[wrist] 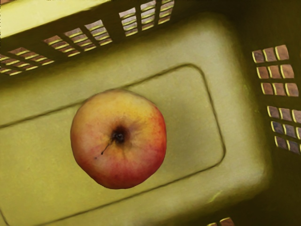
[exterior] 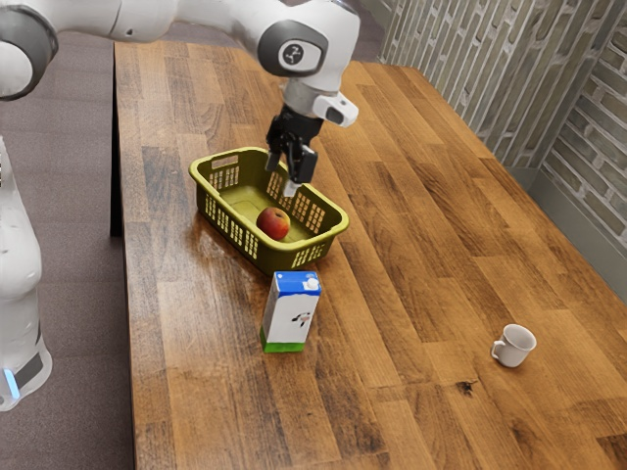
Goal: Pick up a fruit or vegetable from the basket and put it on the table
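Observation:
Above the basket, the gripper [exterior: 282, 177] points downward with its two fingers apart and nothing between them. The green-yellow basket [exterior: 262, 258] stands on the wooden table [exterior: 402, 264]. A red and yellow apple [exterior: 273, 223] lies on the basket's floor, lower than the fingertips and apart from them. In the wrist view the apple [wrist: 118, 160] rests stem side up on the floor of the basket [wrist: 197, 117], with slotted walls around it.
A milk carton [exterior: 291, 313] with a blue top and green base stands upright close to the basket's near end. Toward the exterior view's right, a white cup [exterior: 515, 347] sits on the table. The basket's raised rim [exterior: 338, 227] surrounds the apple.

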`<state>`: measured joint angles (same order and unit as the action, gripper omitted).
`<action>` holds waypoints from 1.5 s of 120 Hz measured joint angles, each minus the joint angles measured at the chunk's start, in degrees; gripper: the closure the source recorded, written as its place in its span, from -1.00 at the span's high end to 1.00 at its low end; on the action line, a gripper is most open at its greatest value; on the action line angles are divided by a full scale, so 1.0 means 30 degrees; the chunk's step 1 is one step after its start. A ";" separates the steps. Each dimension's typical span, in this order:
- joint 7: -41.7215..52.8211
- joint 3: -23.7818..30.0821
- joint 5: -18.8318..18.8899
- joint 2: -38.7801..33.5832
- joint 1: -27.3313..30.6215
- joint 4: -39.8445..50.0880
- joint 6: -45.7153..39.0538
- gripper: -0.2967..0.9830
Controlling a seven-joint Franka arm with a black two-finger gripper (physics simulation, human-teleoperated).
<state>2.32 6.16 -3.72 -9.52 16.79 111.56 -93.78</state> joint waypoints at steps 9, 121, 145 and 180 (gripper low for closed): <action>-0.0291 -0.0001 0.0004 0.0481 0.0148 0.0009 -0.0355 0.50; -0.1952 0.0204 -0.0258 0.1934 0.0347 0.1283 -0.1992 0.50; -0.2048 -0.0016 -0.0231 0.2321 0.0565 0.1824 -0.2942 0.50; -0.2163 -0.0031 -0.0226 0.2519 0.0421 0.2075 -0.3449 0.50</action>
<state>-4.17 6.06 -4.40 -1.96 18.05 117.79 -104.12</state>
